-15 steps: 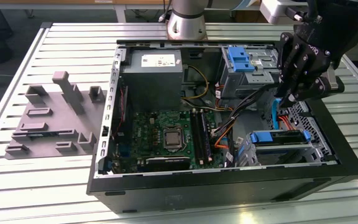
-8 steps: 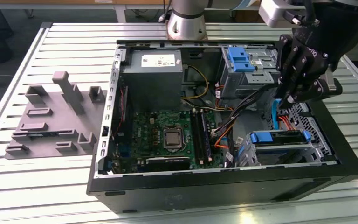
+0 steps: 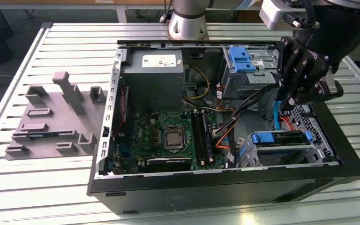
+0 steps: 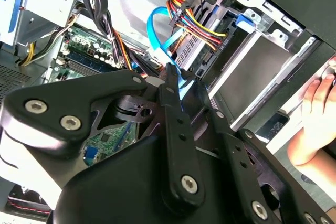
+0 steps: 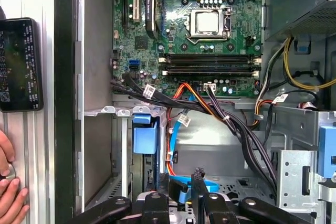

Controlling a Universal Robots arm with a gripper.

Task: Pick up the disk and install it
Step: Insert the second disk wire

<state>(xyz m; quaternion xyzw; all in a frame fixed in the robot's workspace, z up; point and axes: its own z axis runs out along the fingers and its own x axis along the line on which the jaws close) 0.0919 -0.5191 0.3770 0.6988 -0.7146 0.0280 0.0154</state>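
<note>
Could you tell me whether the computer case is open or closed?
Open: the case has no side panel, leaving the motherboard exposed.

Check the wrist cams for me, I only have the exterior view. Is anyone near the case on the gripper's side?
Observer: Yes. In the first wrist view a person's hand rests on the table just outside the black case wall.
Operator: Anything else lying out there?
Observer: A dark phone-like device lies flat on the slats beside that wall, apart from the hand.
Operator: What's at the gripper?
Observer: In the second wrist view the gripper is right at the blue data cable. Something dark sits in the bay beyond it.
</note>
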